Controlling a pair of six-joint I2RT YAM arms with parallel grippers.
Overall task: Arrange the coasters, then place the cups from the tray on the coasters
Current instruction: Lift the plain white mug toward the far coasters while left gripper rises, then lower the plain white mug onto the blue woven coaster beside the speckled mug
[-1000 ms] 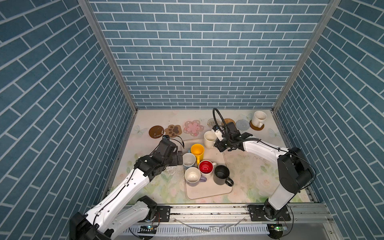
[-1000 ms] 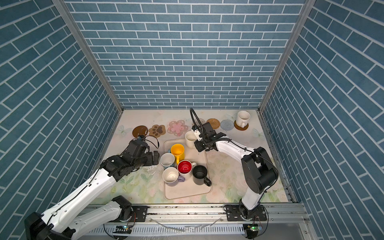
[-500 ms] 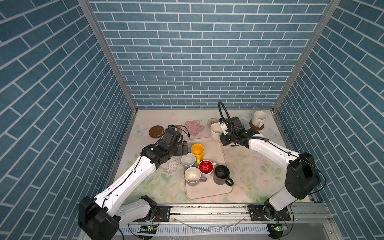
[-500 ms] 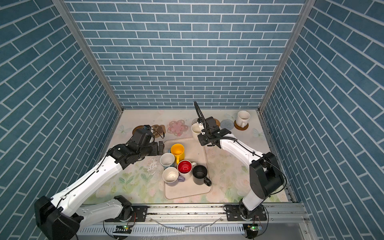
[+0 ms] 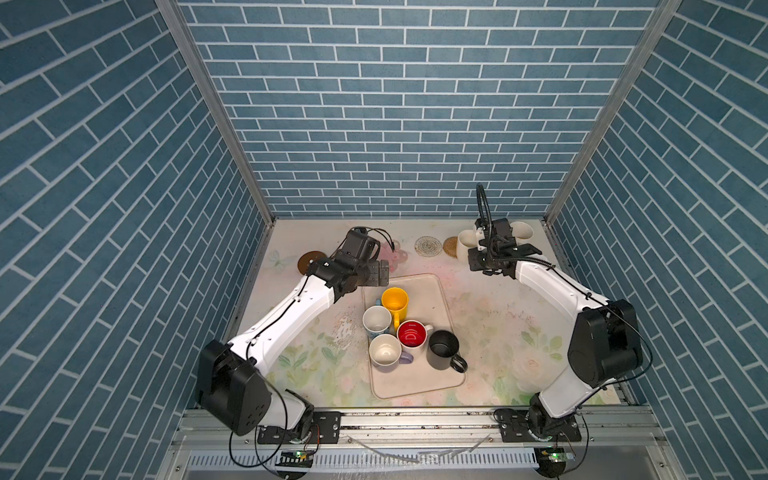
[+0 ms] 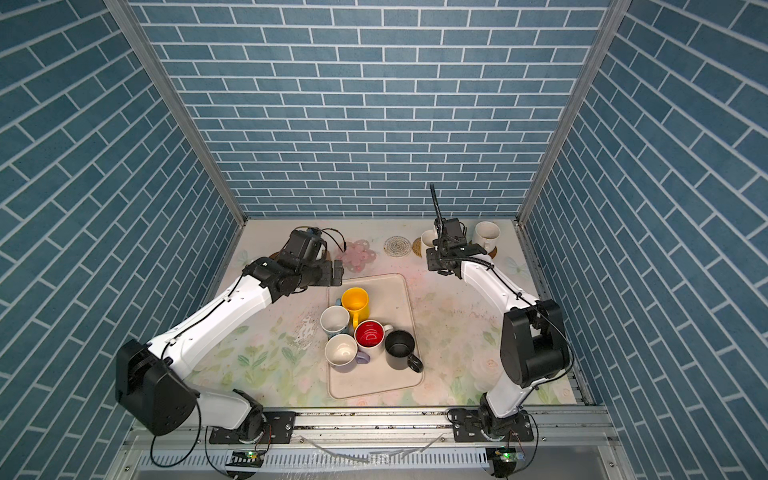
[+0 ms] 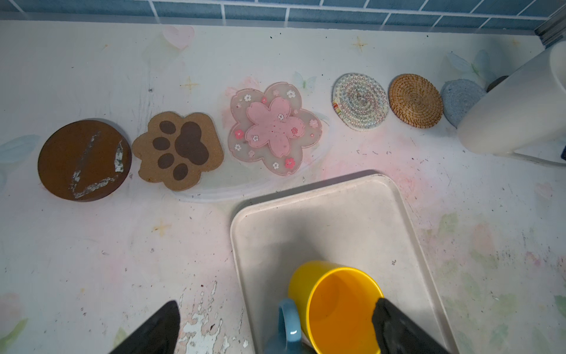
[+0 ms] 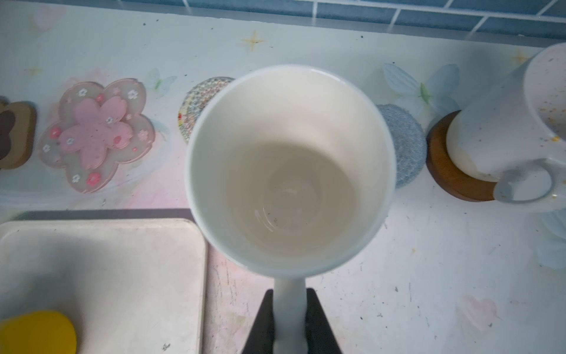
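Observation:
Along the back runs a row of coasters: brown disc (image 7: 84, 159), paw (image 7: 179, 150), pink flower (image 7: 274, 128), clear patterned round (image 7: 360, 101), rattan (image 7: 415, 100), pale blue knit (image 7: 459, 98). My right gripper (image 8: 289, 309) is shut on the handle of a cream-white cup (image 5: 466, 245), which covers the rattan coaster in the right wrist view. Another cream-white cup (image 5: 521, 230) stands on a brown disc (image 8: 453, 177). The tray (image 5: 415, 386) holds yellow (image 5: 395, 300), light blue (image 5: 377, 322), red-inside (image 5: 411, 334), lavender (image 5: 385, 350) and black (image 5: 444, 355) cups. My left gripper (image 7: 277, 318) is open over the yellow cup.
Blue brick walls (image 5: 374, 124) close in the back and both sides, close behind the coaster row. A metal rail (image 5: 415, 419) runs along the front edge. A worn patch of tablecloth (image 5: 343, 330) lies just left of the tray.
The right gripper has carried the cream-white cup from the tray's back edge to the back right, over the coaster row. The left arm has moved back from beside the light blue cup to the yellow cup.

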